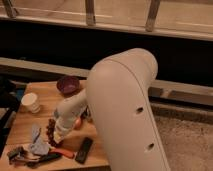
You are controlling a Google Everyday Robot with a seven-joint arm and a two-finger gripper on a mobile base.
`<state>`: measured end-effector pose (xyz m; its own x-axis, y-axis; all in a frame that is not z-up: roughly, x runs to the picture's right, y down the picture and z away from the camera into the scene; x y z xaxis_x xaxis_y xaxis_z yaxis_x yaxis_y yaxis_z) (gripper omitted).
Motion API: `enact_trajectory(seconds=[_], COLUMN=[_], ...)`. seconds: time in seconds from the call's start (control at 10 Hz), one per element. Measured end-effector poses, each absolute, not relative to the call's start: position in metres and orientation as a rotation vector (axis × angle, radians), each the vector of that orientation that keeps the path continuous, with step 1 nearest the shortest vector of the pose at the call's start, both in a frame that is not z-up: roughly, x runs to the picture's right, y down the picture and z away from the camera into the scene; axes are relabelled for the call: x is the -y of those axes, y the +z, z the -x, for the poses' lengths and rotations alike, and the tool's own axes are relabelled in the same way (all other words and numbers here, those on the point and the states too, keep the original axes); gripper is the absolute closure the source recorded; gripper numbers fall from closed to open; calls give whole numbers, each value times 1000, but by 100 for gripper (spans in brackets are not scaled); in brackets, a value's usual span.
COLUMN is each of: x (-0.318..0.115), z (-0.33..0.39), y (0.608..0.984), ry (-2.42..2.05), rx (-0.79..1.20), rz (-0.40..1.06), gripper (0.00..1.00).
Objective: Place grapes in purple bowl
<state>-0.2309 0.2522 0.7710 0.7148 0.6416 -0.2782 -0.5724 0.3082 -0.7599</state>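
1. The purple bowl (67, 85) sits upright near the far edge of a wooden table (22, 127); its inside shows dark.
2. The grapes (50, 129), a dark reddish bunch, lie on the table well apart from the purple bowl, nearer the camera and a little to the left in the view.
3. The gripper (56, 136) is down at table level, on the near side of the purple bowl and right against the grapes. Its fingers are nearly closed; whether they pinch the bunch cannot be told.
4. The white arm (125, 110) fills the foreground to the right of the purple bowl, and its forearm slopes down and left past the bowl toward the grapes.
5. A white paper cup (31, 102) stands left of the purple bowl and slightly nearer the camera.
6. A small round orange fruit (78, 122) lies on the near side of the purple bowl, just beside the forearm.
7. Farthest from the purple bowl, along the table's near edge, lie a blue-grey cloth (37, 146), a red-handled tool (64, 153) and a black remote-like bar (83, 150).
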Motion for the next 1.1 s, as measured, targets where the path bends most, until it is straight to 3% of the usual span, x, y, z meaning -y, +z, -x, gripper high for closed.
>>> enact_trajectory(seconds=[1.1], x=[-165], z=[193], y=[710], ry=[857], rx=[220], rz=[793], gripper=[95])
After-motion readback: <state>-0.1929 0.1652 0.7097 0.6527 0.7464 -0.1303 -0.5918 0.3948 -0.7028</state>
